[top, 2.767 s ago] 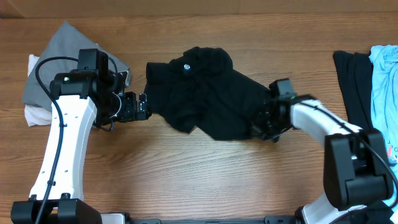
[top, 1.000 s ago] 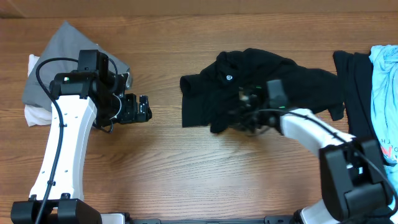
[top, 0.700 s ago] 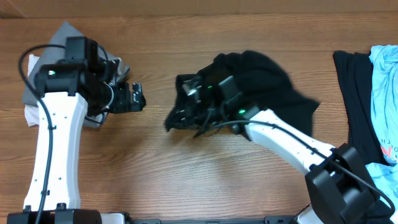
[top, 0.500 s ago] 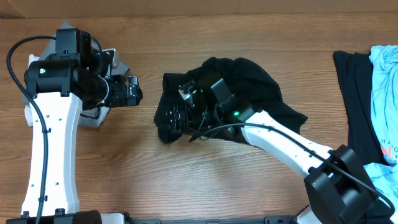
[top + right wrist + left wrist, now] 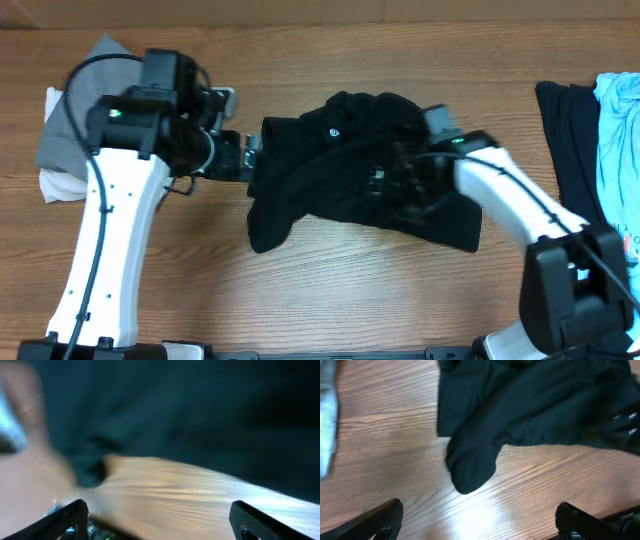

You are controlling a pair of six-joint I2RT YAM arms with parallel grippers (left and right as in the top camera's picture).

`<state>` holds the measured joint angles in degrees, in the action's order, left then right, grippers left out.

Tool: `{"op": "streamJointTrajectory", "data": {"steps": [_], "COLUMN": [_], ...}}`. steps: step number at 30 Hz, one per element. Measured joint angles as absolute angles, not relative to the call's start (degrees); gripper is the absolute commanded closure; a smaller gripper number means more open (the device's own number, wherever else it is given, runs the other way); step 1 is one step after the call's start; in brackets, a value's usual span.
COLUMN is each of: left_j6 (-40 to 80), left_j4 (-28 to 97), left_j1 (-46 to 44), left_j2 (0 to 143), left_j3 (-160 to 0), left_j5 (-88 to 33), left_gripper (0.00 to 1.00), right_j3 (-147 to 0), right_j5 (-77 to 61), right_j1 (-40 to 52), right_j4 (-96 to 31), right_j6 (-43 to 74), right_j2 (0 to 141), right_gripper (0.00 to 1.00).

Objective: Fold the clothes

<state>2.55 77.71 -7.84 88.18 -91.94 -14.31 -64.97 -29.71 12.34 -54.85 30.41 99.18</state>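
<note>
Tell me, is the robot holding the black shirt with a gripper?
No. The left gripper and right gripper are both open and empty; the black shirt lies loose on the table.

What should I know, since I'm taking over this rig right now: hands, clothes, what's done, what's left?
Left hand: open, empty, at the left edge of the black T-shirt.
Right hand: open, empty, over the shirt's right part.
Clothes: the T-shirt lies crumpled mid-table. A black garment and a light-blue garment are at the right edge, and a grey garment is at far left.
Done: no fold visible yet.
Left: spread the T-shirt flat, fold it, then probably the others.
</note>
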Motion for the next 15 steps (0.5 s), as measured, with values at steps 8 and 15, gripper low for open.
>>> {"op": "streamJointTrajectory", "data": {"steps": [8, 15], "left_j6": [2.57, 2.57], "left_j4": [72.40, 70.08], "left_j1": [-8.82, -8.82], "left_j2": [88.20, 88.20], "left_j3": [-82.37, -75.46], "left_j5": [-15.42, -18.04], "left_gripper": [0.00, 0.00], "right_j3": [-55.11, -50.41], "right_j5": [-25.06, -25.30], "right_j1": [-0.54, -1.13], "right_j4": [-56.97, -53.95], "right_j6": [25.78, 23.88], "right_j2": [99.18, 98.83], "right_gripper": [0.22, 0.41]}}
